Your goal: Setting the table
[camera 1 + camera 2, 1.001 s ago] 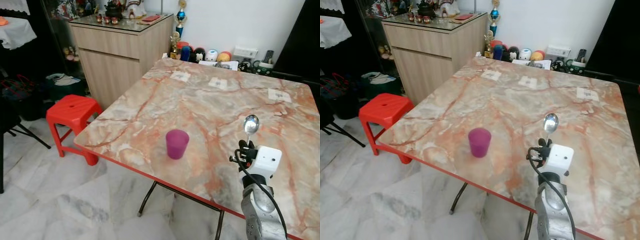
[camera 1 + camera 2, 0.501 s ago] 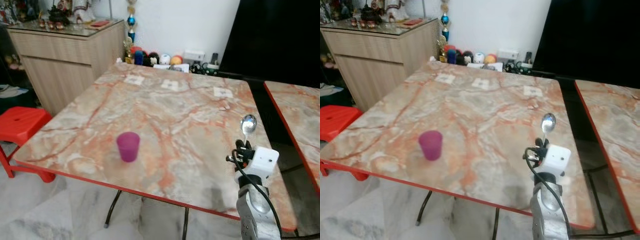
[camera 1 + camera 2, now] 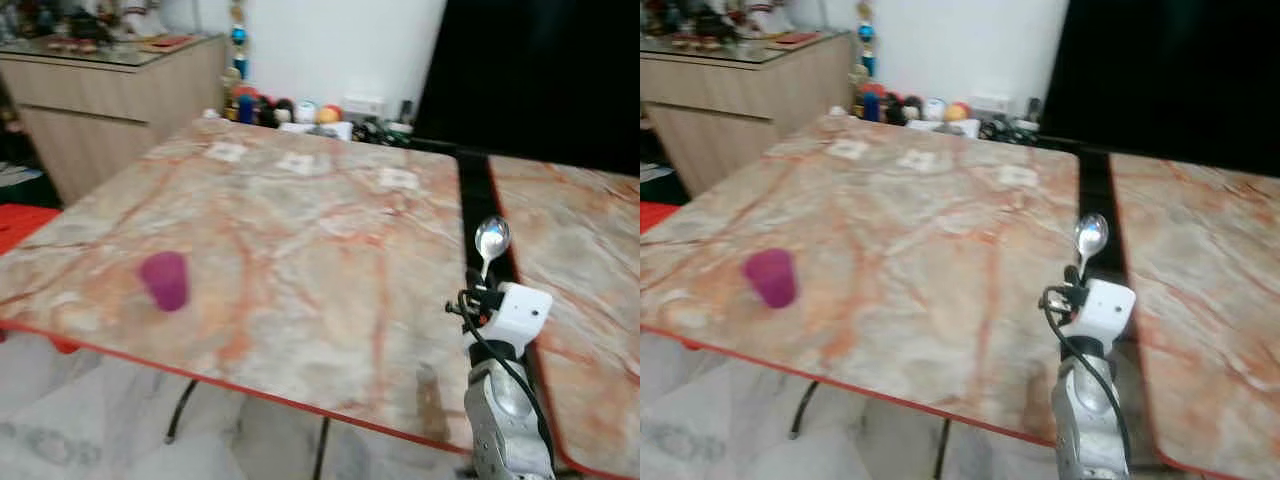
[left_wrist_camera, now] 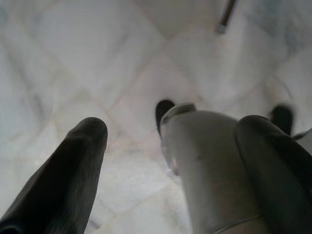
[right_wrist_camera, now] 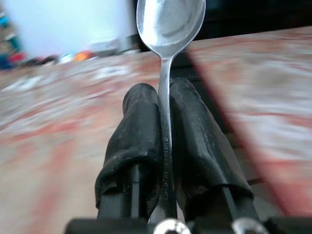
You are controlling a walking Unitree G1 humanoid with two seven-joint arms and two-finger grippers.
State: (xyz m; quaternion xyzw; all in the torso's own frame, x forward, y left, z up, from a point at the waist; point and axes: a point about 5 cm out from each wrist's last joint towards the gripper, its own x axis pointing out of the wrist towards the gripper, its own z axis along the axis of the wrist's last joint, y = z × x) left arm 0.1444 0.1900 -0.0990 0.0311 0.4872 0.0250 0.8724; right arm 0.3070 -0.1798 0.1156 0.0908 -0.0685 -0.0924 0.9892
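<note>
My right gripper point(image 5: 163, 95) is shut on a silver spoon point(image 5: 170, 22), held about level by its handle with the bowl pointing forward. In the eye views the spoon point(image 3: 491, 238) shows above my right wrist, over the right edge of the marble table point(image 3: 300, 220). A purple cup point(image 3: 164, 280) stands upright on that table near its front left edge, far to the left of the spoon. My left gripper point(image 4: 175, 129) hangs open over the white floor, beside a silver-grey part of my own body.
A second marble table point(image 3: 580, 230) stands to the right, with a narrow dark gap point(image 3: 475, 185) between the two. A wooden cabinet point(image 3: 100, 90) and small toys point(image 3: 290, 108) line the back wall. A red stool point(image 3: 12, 222) shows at the left edge.
The camera has swung to the right: the cup and stool slide left in the picture and the second table comes into view. The spoon stays about level in my right gripper.
</note>
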